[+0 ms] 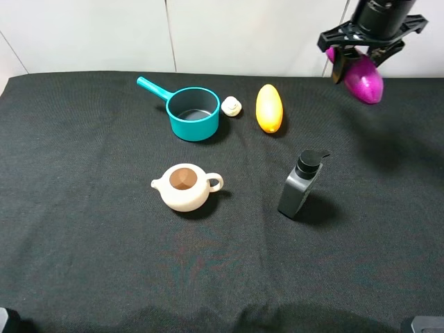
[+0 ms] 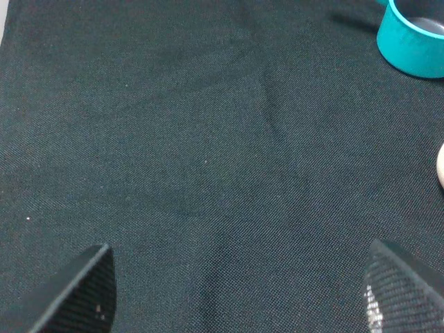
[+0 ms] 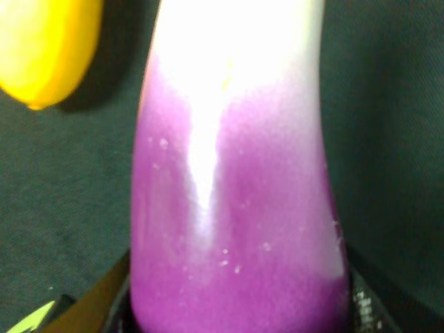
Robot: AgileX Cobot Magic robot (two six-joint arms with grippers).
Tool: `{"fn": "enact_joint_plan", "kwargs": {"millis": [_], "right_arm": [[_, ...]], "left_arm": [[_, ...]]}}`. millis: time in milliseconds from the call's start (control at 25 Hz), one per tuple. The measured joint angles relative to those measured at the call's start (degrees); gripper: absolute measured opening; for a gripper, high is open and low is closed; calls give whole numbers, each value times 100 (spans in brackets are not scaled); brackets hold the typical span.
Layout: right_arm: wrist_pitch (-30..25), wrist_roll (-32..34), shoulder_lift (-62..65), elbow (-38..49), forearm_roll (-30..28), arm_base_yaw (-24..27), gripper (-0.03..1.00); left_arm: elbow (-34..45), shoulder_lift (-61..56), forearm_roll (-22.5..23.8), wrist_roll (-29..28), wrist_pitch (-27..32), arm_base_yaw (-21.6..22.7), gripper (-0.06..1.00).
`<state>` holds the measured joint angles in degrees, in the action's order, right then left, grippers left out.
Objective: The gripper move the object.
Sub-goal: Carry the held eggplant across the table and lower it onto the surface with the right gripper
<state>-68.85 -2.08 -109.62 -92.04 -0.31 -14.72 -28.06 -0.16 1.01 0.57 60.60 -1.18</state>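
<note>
Your right gripper [image 1: 362,59] is clamped on the eggplant [image 1: 366,83], held aloft over the cloth's [image 1: 83,243] two o'clock corner. Carry it slowly, since the glossy skin looks slippery. Keep clear of the yellow fruit [image 1: 269,107] at its nine o'clock, and lower fully before releasing.

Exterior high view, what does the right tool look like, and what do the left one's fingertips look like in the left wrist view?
The right tool is all black: a glossy round barrel, a flat crossbar and thin dark fingers. No cables or markings show. In the left wrist view only two fingertips show, dark grey with a fine grid texture.
</note>
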Motion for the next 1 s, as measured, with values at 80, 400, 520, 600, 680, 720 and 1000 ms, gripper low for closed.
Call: {"fn": "enact_joint_plan", "kwargs": {"millis": [80,400,520,600,680,720,1000], "right_arm": [[6,-30,0,0,-10,-167,39],[15,-65,0,0,-29,-602,39],[15,-65,0,0,-35,-736,39],[15,-65,0,0,-40,-837,39],[15,-65,0,0,-40,-934,39],[18,-39,0,0,-47,-984,39],[142,91,0,0,-60,-1280,39]], "left_arm": [[0,0,0,0,0,0,76],[0,0,0,0,0,0,76],[0,0,0,0,0,0,76],[0,0,0,0,0,0,76],[0,0,0,0,0,0,76],[0,0,0,0,0,0,76],[0,0,0,0,0,0,76]]}}
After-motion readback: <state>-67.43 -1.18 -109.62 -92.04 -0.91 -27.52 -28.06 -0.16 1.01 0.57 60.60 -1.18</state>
